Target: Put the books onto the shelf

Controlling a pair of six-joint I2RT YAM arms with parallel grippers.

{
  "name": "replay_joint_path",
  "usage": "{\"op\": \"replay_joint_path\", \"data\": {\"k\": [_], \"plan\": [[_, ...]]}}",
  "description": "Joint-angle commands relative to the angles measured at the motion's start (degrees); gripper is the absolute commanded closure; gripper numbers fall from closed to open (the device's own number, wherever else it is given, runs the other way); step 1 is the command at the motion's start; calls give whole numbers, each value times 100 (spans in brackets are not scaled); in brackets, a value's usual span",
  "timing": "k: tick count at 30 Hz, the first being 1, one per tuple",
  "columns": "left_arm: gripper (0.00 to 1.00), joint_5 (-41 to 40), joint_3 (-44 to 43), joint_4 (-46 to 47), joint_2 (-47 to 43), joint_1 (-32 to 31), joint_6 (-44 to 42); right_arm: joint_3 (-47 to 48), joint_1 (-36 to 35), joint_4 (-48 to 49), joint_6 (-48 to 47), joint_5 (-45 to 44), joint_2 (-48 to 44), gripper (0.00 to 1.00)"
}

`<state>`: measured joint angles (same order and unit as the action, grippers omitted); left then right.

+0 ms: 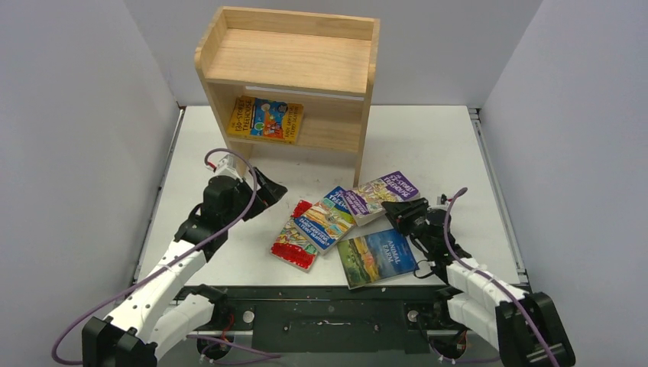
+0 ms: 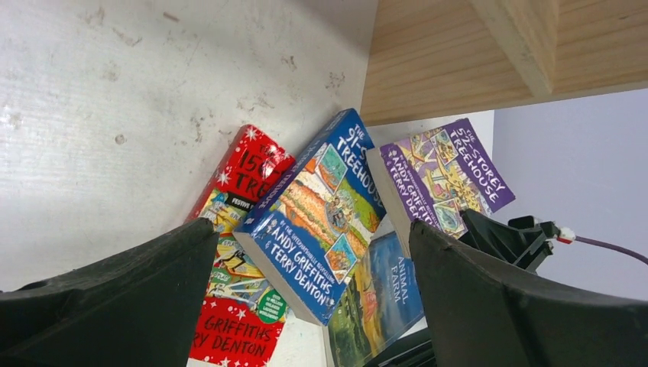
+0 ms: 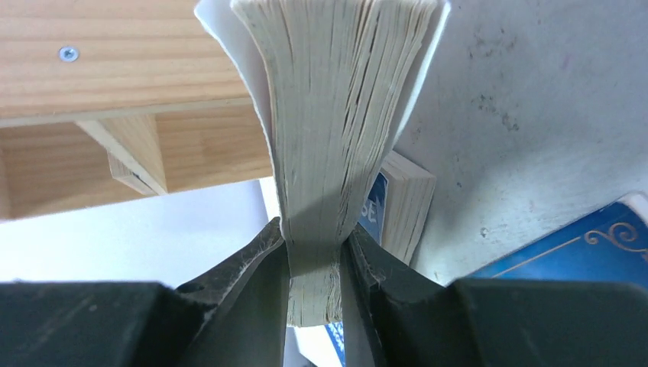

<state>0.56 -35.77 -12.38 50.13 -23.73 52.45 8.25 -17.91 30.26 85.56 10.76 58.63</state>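
The wooden shelf [image 1: 290, 61] stands at the back, with a yellow-orange book [image 1: 266, 118] lying on its inner shelf. Three other books lie overlapping on the table: blue [image 1: 330, 214], red-bordered [image 1: 294, 243] and Animal Farm [image 1: 377, 256]. My right gripper [image 1: 405, 212] is shut on the near right corner of the purple book; in the right wrist view its fingers [image 3: 315, 260] pinch the page edge [image 3: 336, 115]. My left gripper [image 1: 267, 187] hovers open left of the pile. Its wrist view looks between wide jaws [image 2: 312, 229] at the blue book [image 2: 321, 214].
White walls close in the table [image 1: 428, 145] on the left, right and back. The shelf's side panel [image 1: 364, 122] stands just behind the purple book. Metal rails run along the table's side edges, and both arm bases sit at the near edge.
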Motion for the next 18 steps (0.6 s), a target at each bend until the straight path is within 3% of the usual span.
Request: {"op": "replay_joint_path", "data": {"k": [1, 4, 9, 14, 18], "plan": [[4, 988, -931, -558, 397, 243, -735, 493, 423, -1272, -1536, 1144, -841, 95], [4, 1742, -1194, -764, 576, 260, -1035, 744, 465, -1624, -2323, 2208, -938, 95], [4, 3727, -1163, -261, 977, 244, -1230, 1115, 402, -1891, -3232, 3882, -890, 95], [4, 4603, -812, 260, 1223, 123, -1077, 1347, 354, -1753, -3366, 4890, -982, 95], [4, 5425, -476, 1263, 1255, 112, -649, 1344, 124, -743, -2884, 5626, -797, 95]]}}
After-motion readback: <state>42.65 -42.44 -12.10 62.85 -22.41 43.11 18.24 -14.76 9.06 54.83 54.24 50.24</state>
